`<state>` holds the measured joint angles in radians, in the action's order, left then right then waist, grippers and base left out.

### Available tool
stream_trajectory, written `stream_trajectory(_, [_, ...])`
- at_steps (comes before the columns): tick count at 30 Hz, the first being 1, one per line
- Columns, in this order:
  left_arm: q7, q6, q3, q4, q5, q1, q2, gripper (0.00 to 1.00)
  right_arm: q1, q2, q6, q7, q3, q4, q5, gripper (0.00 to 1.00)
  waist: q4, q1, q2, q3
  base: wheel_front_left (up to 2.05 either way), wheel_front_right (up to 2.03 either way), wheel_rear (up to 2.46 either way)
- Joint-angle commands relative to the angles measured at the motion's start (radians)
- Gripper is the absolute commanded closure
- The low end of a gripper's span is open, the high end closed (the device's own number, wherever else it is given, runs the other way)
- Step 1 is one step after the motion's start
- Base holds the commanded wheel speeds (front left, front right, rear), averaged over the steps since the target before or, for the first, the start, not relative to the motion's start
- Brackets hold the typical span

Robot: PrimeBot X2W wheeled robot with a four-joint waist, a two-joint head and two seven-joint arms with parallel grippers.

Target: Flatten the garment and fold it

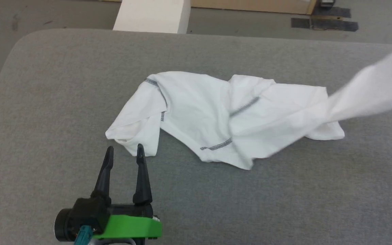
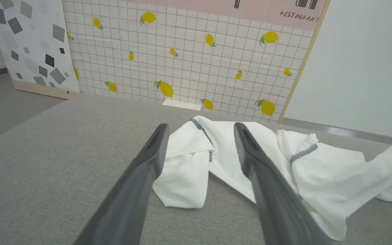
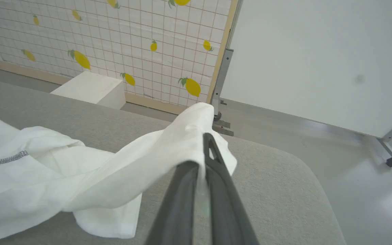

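Thin white shirt with dark grey zigzag seam stitching point(image 1: 216, 115) sits crumpled mid-way across the grey cloth-covered table point(image 1: 46, 85), doubled over itself in several places, so I'd call this early flattening with no fold started. Right gripper point(image 3: 205, 149) has its two dark fingers pinched tight on one edge of the shirt. That corner hangs in the air toward the robot's right, and the cloth drapes from the tips down to the heap. Left gripper point(image 1: 125, 148) is spread wide with nothing in it, just at the near side of the tucked-under left lobe. Its tips don't touch the fabric. Next you want a second anchor: drop the left fingers onto that lobe and take the outer hem near the stitching, one layer only, not the rolled bundle. Close fully before moving. Then draw both hands apart, low over the surface, so the shirt opens under tension rather than lifting. Don't pull with the right alone, since the whole pile would likely slide toward the table's right edge. The fabric looks thin and slippery, so check the grip has bitten before you stretch.
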<state>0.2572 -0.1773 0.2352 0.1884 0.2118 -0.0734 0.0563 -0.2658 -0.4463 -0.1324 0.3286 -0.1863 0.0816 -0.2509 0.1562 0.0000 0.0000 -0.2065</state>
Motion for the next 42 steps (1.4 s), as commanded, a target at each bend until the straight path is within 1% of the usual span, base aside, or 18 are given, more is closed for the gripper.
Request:
stream_trajectory(1, [0.005, 0.002, -0.005, 0.006, -0.008, -0.014, -0.004, 0.0, 0.052, 0.004, 0.002, 0.007, -0.071, 0.013, 0.029, 1.0, -0.038, 0.0, 0.0, 0.029, 0.0, 0.0, 0.0])
stream_trajectory(4, [0.005, 0.005, -0.007, 0.009, -0.011, -0.021, -0.004, 0.0, 0.154, 0.024, 0.002, 0.013, -0.227, 0.025, 0.076, 1.0, -0.051, 0.0, 0.0, 0.026, 0.0, 0.0, 0.0])
stream_trajectory(7, [0.005, 0.009, -0.008, 0.01, -0.014, -0.026, -0.004, 0.0, 0.227, 0.049, 0.002, 0.01, -0.342, -0.001, 0.111, 1.0, -0.06, 0.0, 0.0, 0.02, 0.0, 0.0, 0.0])
stream_trajectory(11, [0.005, 0.015, -0.005, 0.005, -0.017, -0.025, -0.003, 0.0, 0.289, 0.083, 0.002, -0.006, -0.459, -0.077, 0.173, 1.0, -0.065, 0.0, 0.0, 0.014, 0.0, 0.0, 0.0])
stream_trajectory(14, [0.005, 0.018, -0.002, 0.001, -0.017, -0.022, -0.002, 0.0, 0.324, 0.116, 0.002, -0.006, -0.491, -0.15, 0.214, 1.0, -0.062, 0.0, 0.0, 0.013, 0.0, 0.0, 0.0])
stream_trajectory(17, [0.004, 0.02, 0.001, -0.004, -0.017, -0.02, 0.001, 0.0, 0.333, 0.151, 0.002, -0.007, -0.477, -0.208, 0.218, 1.0, -0.06, 0.0, 0.0, 0.012, 0.0, 0.0, 0.0])
stream_trajectory(18, [0.004, 0.02, 0.002, -0.006, -0.016, -0.019, 0.002, 0.0, 0.331, 0.16, 0.002, -0.014, -0.466, -0.223, 0.219, 0.27, -0.059, 0.0, 0.0, 0.011, 0.0, 0.0, 0.0])
stream_trajectory(19, [0.003, 0.02, 0.002, -0.007, -0.016, -0.018, 0.002, 0.0, 0.327, 0.165, 0.002, -0.019, -0.458, -0.233, 0.219, 0.0, -0.059, 0.0, 0.0, 0.011, 0.0, 0.0, 0.0])
stream_trajectory(21, [0.002, 0.02, 0.004, -0.01, -0.015, -0.016, 0.003, 0.0, 0.306, 0.175, 0.002, -0.031, -0.438, -0.242, 0.208, 0.0, -0.057, 0.0, 0.0, 0.012, 0.0, 0.0, 0.0])
stream_trajectory(23, [0.001, 0.02, 0.005, -0.013, -0.013, -0.015, 0.004, 0.0, 0.279, 0.173, 0.002, -0.044, -0.405, -0.226, 0.19, 0.0, -0.057, 0.0, 0.0, 0.013, 0.0, 0.0, 0.0])
stream_trajectory(24, [0.001, 0.021, 0.007, -0.015, -0.009, -0.013, 0.004, 0.0, 0.234, 0.154, 0.002, -0.049, -0.333, -0.159, 0.143, 0.0, -0.056, 0.0, 0.0, 0.012, 0.0, 0.0, 0.0])
stream_trajectory(29, [0.001, 0.022, 0.015, -0.02, -0.002, -0.007, 0.003, 0.0, 0.195, 0.098, 0.002, -0.003, -0.158, -0.033, 0.082, 0.0, -0.049, 0.0, 0.0, 0.004, 0.0, 0.0, 0.0])
stream_trajectory(30, [0.002, 0.023, 0.017, -0.022, 0.0, -0.004, 0.003, 0.0, 0.193, 0.089, 0.002, 0.017, -0.11, -0.009, 0.061, 0.0, -0.046, 0.0, 0.0, 0.002, 0.0, 0.0, 0.0])
stream_trajectory(31, [0.002, 0.025, 0.022, -0.028, 0.004, 0.002, 0.002, 0.0, 0.202, 0.061, 0.002, 0.077, 0.028, 0.046, 0.006, 0.0, -0.036, 0.0, 0.0, -0.002, 0.0, 0.0, 0.0])
stream_trajectory(32, [0.002, 0.026, 0.024, -0.031, 0.006, 0.004, 0.002, 0.0, 0.208, 0.054, 0.002, 0.098, 0.071, 0.063, -0.016, 0.0, -0.031, 0.0, 0.0, -0.003, 0.0, 0.0, 0.0])
stream_trajectory(37, [0.003, 0.027, 0.023, -0.037, 0.013, 0.006, 0.001, 0.0, 0.242, 0.029, 0.002, 0.177, 0.224, 0.098, -0.084, 0.0, -0.011, 0.0, 0.0, -0.007, 0.0, 0.0, 0.0])
stream_trajectory(39, [0.004, 0.031, 0.023, -0.038, 0.014, 0.007, 0.001, 0.0, 0.243, -0.013, 0.002, 0.193, 0.31, 0.069, -0.098, 0.0, 0.001, 0.0, 0.0, -0.014, 0.0, 0.0, 0.0])
stream_trajectory(42, [0.004, 0.035, 0.023, -0.038, 0.013, 0.011, 0.002, 0.0, 0.219, -0.049, 0.002, 0.19, 0.386, 0.015, -0.102, 0.0, 0.011, 0.0, 0.0, -0.023, 0.0, 0.0, 0.0])
